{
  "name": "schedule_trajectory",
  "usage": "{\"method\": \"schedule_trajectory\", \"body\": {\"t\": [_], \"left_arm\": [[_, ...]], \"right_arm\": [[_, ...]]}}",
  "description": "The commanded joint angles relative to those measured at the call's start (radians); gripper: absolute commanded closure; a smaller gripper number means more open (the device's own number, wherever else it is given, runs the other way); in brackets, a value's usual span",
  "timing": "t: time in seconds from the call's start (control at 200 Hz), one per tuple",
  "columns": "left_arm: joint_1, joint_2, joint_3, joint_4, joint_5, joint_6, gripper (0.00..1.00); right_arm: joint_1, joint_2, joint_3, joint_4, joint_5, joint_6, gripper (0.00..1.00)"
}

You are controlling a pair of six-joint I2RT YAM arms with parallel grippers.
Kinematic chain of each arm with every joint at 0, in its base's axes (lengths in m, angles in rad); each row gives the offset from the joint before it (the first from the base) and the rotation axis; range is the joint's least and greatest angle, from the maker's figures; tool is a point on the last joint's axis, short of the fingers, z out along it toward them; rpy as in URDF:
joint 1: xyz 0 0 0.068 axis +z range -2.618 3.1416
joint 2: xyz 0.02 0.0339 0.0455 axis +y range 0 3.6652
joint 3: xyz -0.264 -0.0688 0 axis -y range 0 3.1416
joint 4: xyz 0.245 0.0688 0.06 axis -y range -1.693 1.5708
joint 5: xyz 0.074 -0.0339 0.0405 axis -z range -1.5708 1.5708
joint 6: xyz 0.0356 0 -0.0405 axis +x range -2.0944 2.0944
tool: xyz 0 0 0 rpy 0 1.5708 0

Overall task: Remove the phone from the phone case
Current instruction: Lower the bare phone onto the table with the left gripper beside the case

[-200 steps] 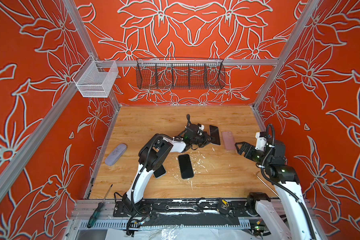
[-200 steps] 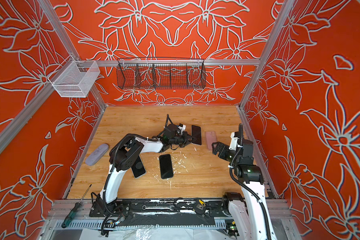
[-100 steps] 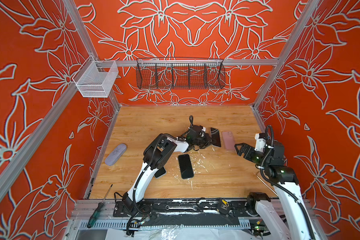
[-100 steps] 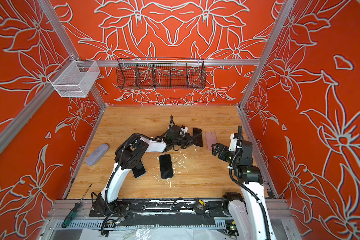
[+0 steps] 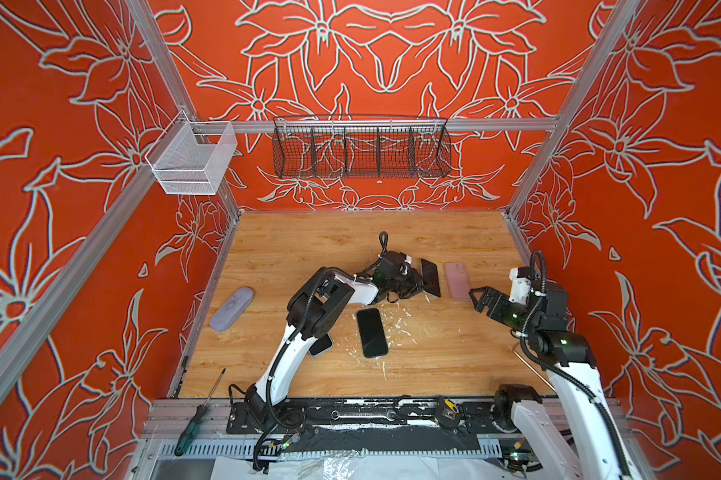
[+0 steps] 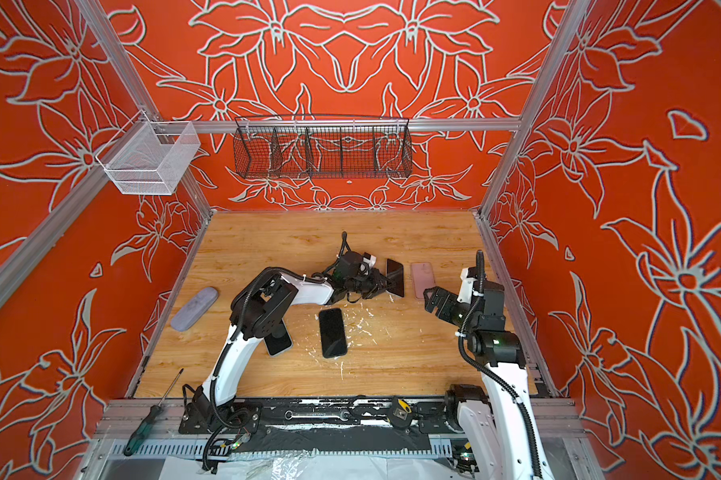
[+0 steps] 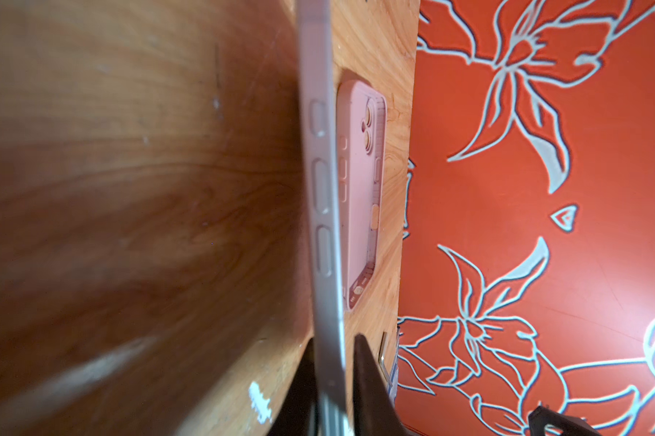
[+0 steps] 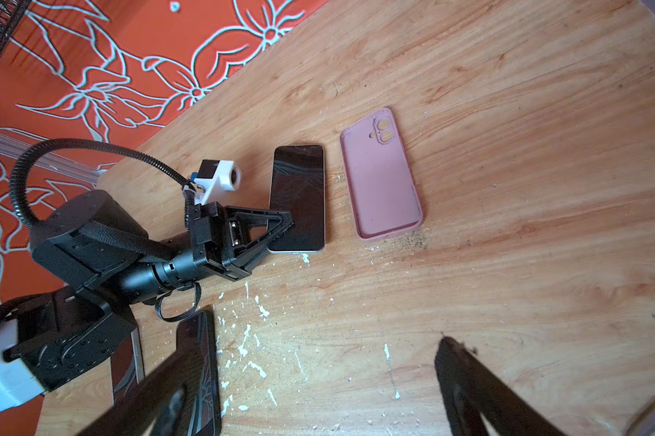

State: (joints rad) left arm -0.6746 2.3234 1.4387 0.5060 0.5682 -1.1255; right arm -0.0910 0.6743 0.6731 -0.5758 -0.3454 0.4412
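Observation:
The phone (image 8: 299,196), black-screened with a silver rim, lies close beside the empty pink phone case (image 8: 380,177) on the wooden table; both show in both top views, phone (image 5: 430,277) (image 6: 395,277) left of case (image 5: 457,280) (image 6: 422,279). My left gripper (image 8: 280,230) (image 5: 418,284) has the phone's near corner between its fingers. In the left wrist view the phone's edge (image 7: 324,211) runs between the jaws of the left gripper (image 7: 334,339), touching one finger, with a thin gap at the other. My right gripper (image 8: 311,362) (image 5: 477,297) hovers wide open and empty, just right of the case.
A second black phone (image 5: 372,332) lies mid-table among white flecks. A third phone (image 5: 321,345) sits partly under the left arm. A lilac case (image 5: 231,309) lies at the left edge. A screwdriver (image 5: 201,409) rests on the front rail, and a hex key (image 5: 529,370) lies near the right arm.
The left arm's elbow has swung right and the phone has sunk slightly toward the table beside the case. The left jaws have eased apart a little. The right arm has hardly moved.

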Motion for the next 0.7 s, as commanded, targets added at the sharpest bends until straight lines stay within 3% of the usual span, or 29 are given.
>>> {"method": "schedule_trajectory", "body": {"t": [0.0,0.275,0.57,0.696], "left_arm": [[-0.003,-0.002,-0.006,0.028,-0.009,0.032,0.8],[-0.003,-0.02,-0.015,-0.015,-0.03,0.064,0.68],[-0.003,-0.043,-0.01,-0.064,-0.04,0.092,0.64],[-0.003,-0.067,-0.015,-0.096,-0.061,0.13,0.56]], "right_arm": [[-0.004,-0.011,-0.012,-0.008,0.004,-0.011,0.02],[-0.003,0.0,-0.01,-0.02,-0.009,-0.028,0.02],[-0.003,0.006,-0.005,-0.036,-0.026,-0.033,0.02],[-0.003,0.012,0.011,-0.061,-0.004,-0.04,0.02]]}}
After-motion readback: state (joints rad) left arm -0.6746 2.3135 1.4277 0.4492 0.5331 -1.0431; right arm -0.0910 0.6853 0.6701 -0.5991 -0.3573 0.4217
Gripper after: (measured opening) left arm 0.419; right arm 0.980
